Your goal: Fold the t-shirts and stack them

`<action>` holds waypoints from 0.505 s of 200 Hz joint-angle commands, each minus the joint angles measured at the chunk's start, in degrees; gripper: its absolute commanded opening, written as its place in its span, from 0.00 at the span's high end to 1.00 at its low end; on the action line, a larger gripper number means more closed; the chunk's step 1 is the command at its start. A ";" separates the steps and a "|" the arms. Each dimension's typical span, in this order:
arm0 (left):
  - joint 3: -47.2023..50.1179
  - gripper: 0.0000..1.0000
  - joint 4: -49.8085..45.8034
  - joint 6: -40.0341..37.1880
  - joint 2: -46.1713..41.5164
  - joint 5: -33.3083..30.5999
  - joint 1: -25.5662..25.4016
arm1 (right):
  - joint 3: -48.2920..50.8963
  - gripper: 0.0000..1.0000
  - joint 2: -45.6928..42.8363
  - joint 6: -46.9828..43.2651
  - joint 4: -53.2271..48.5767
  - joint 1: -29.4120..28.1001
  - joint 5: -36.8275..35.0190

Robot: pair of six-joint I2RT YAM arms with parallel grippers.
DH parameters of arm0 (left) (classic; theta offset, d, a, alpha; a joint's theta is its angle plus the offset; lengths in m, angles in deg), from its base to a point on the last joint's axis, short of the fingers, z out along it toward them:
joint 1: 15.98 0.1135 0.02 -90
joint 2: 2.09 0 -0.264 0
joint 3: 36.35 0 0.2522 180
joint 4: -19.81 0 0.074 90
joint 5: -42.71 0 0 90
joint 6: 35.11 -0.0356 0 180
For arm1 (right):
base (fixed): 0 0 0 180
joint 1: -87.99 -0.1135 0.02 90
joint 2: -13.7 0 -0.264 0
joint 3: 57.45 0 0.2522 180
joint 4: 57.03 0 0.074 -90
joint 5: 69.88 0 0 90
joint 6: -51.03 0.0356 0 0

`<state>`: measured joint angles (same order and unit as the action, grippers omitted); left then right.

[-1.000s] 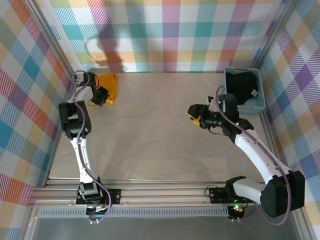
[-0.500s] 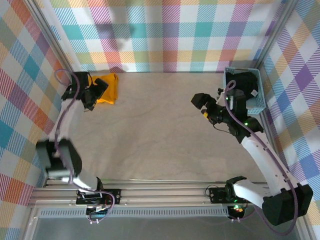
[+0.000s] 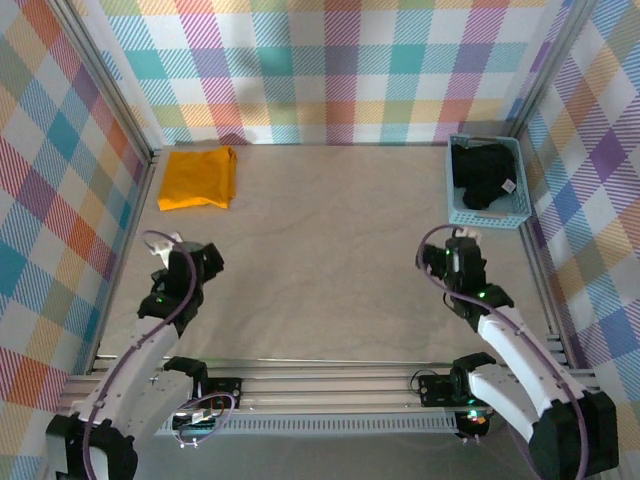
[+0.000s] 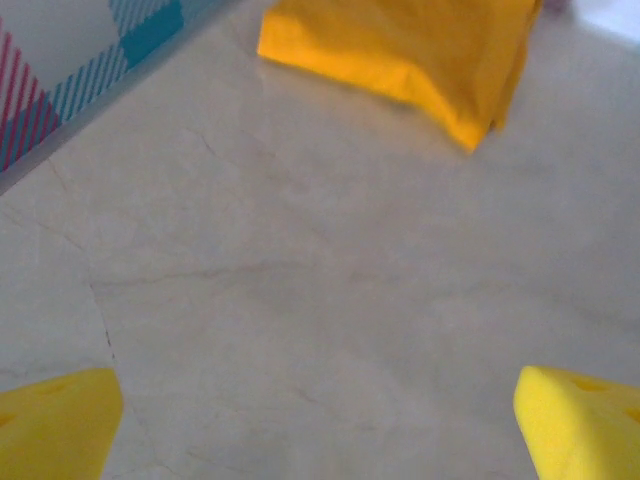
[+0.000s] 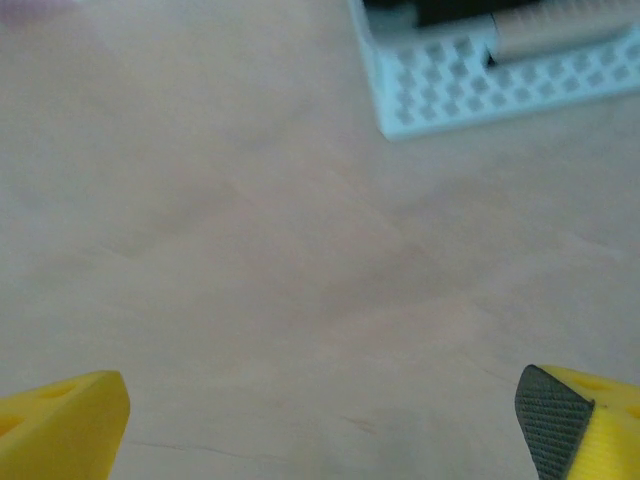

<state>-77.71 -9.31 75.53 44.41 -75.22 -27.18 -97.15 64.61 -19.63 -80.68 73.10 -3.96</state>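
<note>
The mustard-orange t-shirt (image 3: 197, 178) lies folded at the table's far left corner, and it also shows at the top of the left wrist view (image 4: 400, 45). The black t-shirt (image 3: 484, 177) with its white tag sits bunched inside the light-blue mesh basket (image 3: 487, 213) at the far right. My left gripper (image 3: 195, 262) hovers low at the near left, open and empty, well short of the orange shirt. My right gripper (image 3: 455, 252) is open and empty just in front of the basket (image 5: 480, 85).
Plaid walls with metal frame posts enclose the table on three sides. The beige tabletop (image 3: 330, 250) stretches bare between the two arms. The arm bases and a rail run along the near edge.
Both arms have pulled back toward the near edge. The left gripper left the orange shirt at the far corner; the right gripper came down from mid-table to in front of the basket.
</note>
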 commanded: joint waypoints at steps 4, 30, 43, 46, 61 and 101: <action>4.92 0.00 19.02 -10.49 4.03 -1.77 0.20 | 3.24 0.00 5.71 -10.11 18.32 2.33 -2.71; 6.06 0.00 32.40 -12.31 17.26 1.74 1.82 | 6.01 0.00 14.87 -11.16 32.17 4.93 1.87; 5.46 0.00 38.31 -13.07 23.33 1.75 2.47 | 5.09 0.00 18.63 -12.10 36.87 6.45 3.76; 4.59 0.00 37.65 -13.05 24.38 2.37 2.80 | 4.92 0.00 19.44 -12.08 37.78 6.67 3.82; 3.25 0.00 43.03 -13.35 29.09 3.88 4.07 | 3.94 0.00 23.04 -11.95 42.03 8.37 5.16; 1.71 0.00 53.74 -16.94 37.99 9.72 7.00 | 3.05 0.00 30.94 -16.75 53.64 11.90 12.46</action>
<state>-74.67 31.17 62.18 78.90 -70.19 -21.71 -92.84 92.22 -32.77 -40.46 82.93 2.27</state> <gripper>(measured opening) 0.999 0.996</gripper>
